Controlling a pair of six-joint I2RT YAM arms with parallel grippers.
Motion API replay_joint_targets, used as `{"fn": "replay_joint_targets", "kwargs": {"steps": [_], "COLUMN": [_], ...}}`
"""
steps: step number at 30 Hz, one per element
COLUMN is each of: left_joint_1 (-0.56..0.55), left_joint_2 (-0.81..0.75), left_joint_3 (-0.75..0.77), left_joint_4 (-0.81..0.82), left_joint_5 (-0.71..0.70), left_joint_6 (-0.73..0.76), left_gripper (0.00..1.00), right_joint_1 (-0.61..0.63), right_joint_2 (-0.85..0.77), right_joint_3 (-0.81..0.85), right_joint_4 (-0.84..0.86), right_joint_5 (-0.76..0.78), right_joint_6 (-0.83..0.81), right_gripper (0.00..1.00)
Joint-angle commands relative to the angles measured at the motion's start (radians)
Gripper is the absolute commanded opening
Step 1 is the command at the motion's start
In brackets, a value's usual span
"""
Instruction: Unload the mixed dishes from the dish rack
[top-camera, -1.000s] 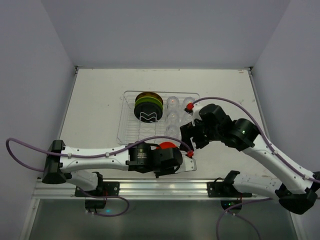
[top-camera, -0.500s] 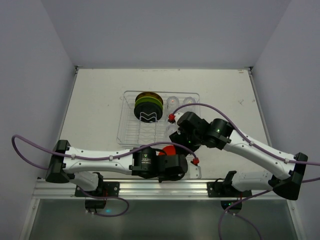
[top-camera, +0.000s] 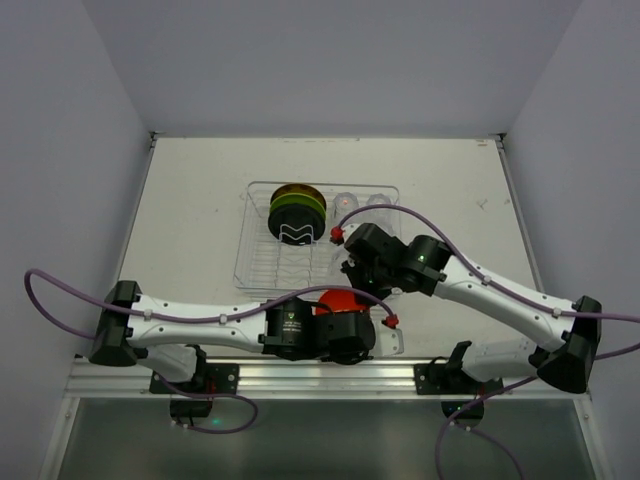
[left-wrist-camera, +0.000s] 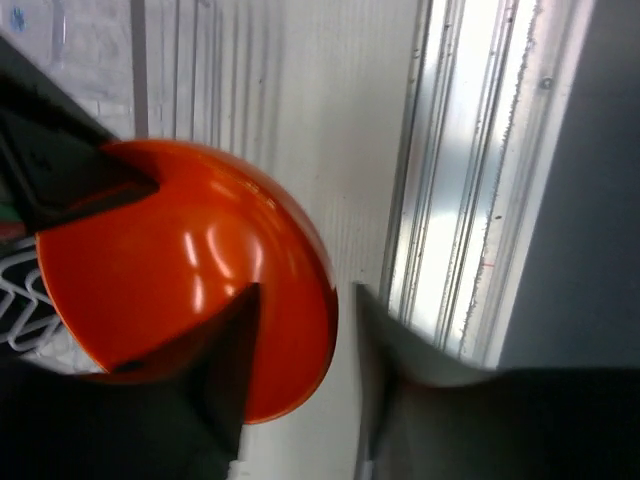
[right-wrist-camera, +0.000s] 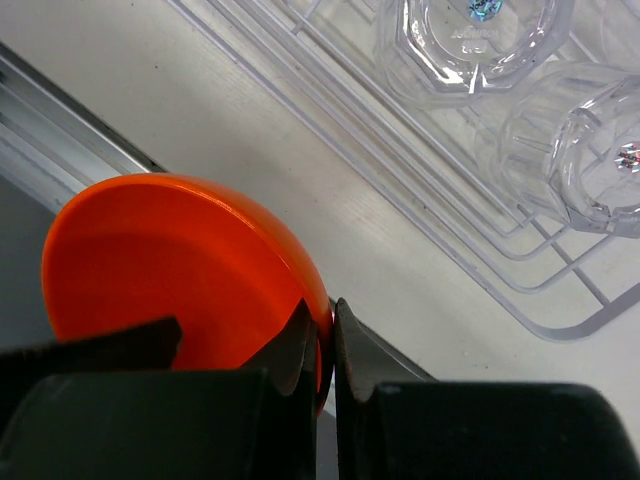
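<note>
The small orange bowl (top-camera: 335, 299) hangs near the table's front edge, in front of the clear dish rack (top-camera: 243, 262). My right gripper (top-camera: 352, 287) is shut on the bowl's rim (right-wrist-camera: 322, 318), one finger inside and one outside. My left gripper (top-camera: 352, 328) is open: the bowl's (left-wrist-camera: 190, 285) edge sits between its spread fingers (left-wrist-camera: 228, 340), with a visible gap on the outer side. A stack of round plates (top-camera: 297, 214) stands upright in the rack's back left. Clear glass cups (top-camera: 345, 203) (right-wrist-camera: 468, 38) sit upside down in its right part.
The aluminium rail (left-wrist-camera: 450, 170) at the table's front edge runs just beside the bowl. Both arms cross close together over the near middle of the table. Grey walls enclose the table on three sides.
My right gripper came down to the bowl and shut on its rim. My left gripper, shut on the bowl before, has opened.
</note>
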Motion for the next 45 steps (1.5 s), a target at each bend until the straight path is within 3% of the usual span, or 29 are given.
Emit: {"fn": "replay_joint_targets", "kwargs": {"steps": [1, 3, 4, 9, 12, 14, 18, 22, 27, 34, 44, 45], "left_joint_1": [0.009, 0.044, 0.058, 0.170, 0.233, 0.271, 0.395, 0.510, 0.518, 0.518, 0.656, 0.668], "left_joint_2": [-0.059, -0.085, -0.118, -0.245, -0.290, -0.323, -0.340, -0.363, -0.463, -0.629, -0.636, -0.627], "left_joint_3": [-0.070, -0.104, -0.113, -0.178, -0.144, -0.153, -0.101, -0.006, -0.033, -0.276, -0.322, -0.322], "left_joint_4": [0.064, 0.130, 0.153, 0.342, 0.376, 0.403, 0.324, 0.128, -0.044, 0.121, 0.213, 0.218], "left_joint_5": [-0.169, -0.166, -0.154, -0.161, -0.267, -0.423, -0.618, -0.685, -0.608, -0.537, -0.350, -0.311], "left_joint_6": [0.033, 0.041, 0.045, 0.099, 0.081, 0.053, -0.086, -0.293, -0.419, -0.327, -0.298, -0.301], "left_gripper": [0.57, 0.69, 0.99, 1.00, 1.00, 1.00, 1.00, 1.00, 1.00, 1.00, 1.00, 1.00], "right_joint_1": [-0.001, -0.042, -0.061, -0.301, -0.462, -0.545, -0.868, -1.033, -1.115, -1.139, -1.151, -1.151], "right_joint_2": [-0.046, -0.057, -0.063, -0.121, -0.143, -0.147, -0.086, 0.107, 0.412, 0.671, 0.749, 0.746], "right_joint_3": [0.006, 0.017, 0.020, 0.020, 0.035, 0.022, -0.043, 0.015, 0.138, 0.326, 0.364, 0.362], "right_joint_4": [0.011, 0.019, 0.023, 0.106, 0.164, 0.216, 0.485, 0.574, 0.588, 0.560, 0.497, 0.496], "right_joint_5": [0.052, 0.057, 0.052, -0.020, -0.055, -0.057, -0.228, -0.123, -0.066, -0.049, -0.087, -0.089], "right_joint_6": [-0.025, -0.028, -0.028, -0.042, -0.029, 0.006, 0.116, 0.234, 0.227, 0.097, 0.081, 0.083], "right_gripper": [0.00, 0.00, 0.00, 0.00, 0.00, 0.00, 0.00, 0.00, 0.00, 0.00, 0.00, 0.04]}}
